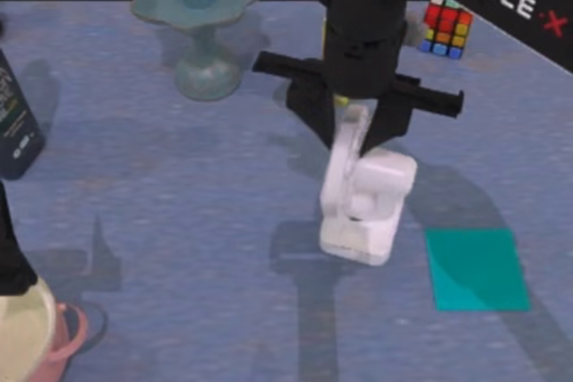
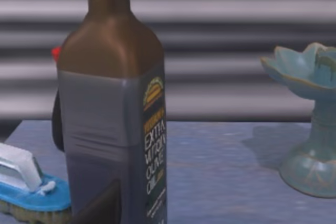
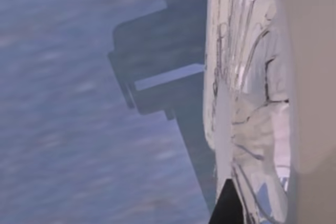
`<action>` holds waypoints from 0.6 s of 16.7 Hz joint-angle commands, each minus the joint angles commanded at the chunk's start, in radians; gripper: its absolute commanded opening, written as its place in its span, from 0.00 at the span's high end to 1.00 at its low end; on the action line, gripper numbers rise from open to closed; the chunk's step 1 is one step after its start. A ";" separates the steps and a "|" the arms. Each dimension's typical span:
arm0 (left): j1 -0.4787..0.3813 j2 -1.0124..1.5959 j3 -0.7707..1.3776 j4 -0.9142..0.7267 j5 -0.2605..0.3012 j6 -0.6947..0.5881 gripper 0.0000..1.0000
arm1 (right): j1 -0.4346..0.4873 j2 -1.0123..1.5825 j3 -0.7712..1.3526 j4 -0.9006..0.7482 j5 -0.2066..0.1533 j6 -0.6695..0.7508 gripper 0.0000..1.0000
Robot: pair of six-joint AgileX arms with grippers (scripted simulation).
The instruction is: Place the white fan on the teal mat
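The white fan (image 1: pixel 363 199) is near the middle of the table, tilted, its round grille head up between the black fingers of my right gripper (image 1: pixel 354 123), which is shut on it. The right side of the right wrist view is filled by the fan, with one black fingertip (image 3: pixel 228 205) against it. The teal mat (image 1: pixel 475 268) lies flat and bare, to the right of the fan and slightly nearer the front. My left arm (image 1: pixel 11 248) is parked at the left edge.
A pale blue-green pedestal dish (image 1: pixel 199 6) stands at the back left, a colour cube (image 1: pixel 447 29) at the back right. A dark olive oil bottle (image 2: pixel 115 119) and a blue scrub brush (image 2: pixel 31 192) are at the left. A pink mug (image 1: pixel 70 333) sits front left.
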 joint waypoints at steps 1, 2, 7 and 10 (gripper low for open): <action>0.000 0.000 0.000 0.000 0.000 0.000 0.00 | -0.003 -0.007 -0.013 -0.009 -0.007 -0.031 1.00; 0.000 0.000 0.000 0.000 0.000 0.000 0.00 | -0.007 -0.018 -0.029 -0.018 -0.016 -0.073 1.00; 0.000 0.000 0.000 0.000 0.000 0.000 0.00 | -0.045 -0.113 -0.159 -0.063 -0.068 -0.440 1.00; 0.000 0.000 0.000 0.000 0.000 0.000 0.00 | -0.080 -0.199 -0.257 -0.066 -0.092 -0.773 1.00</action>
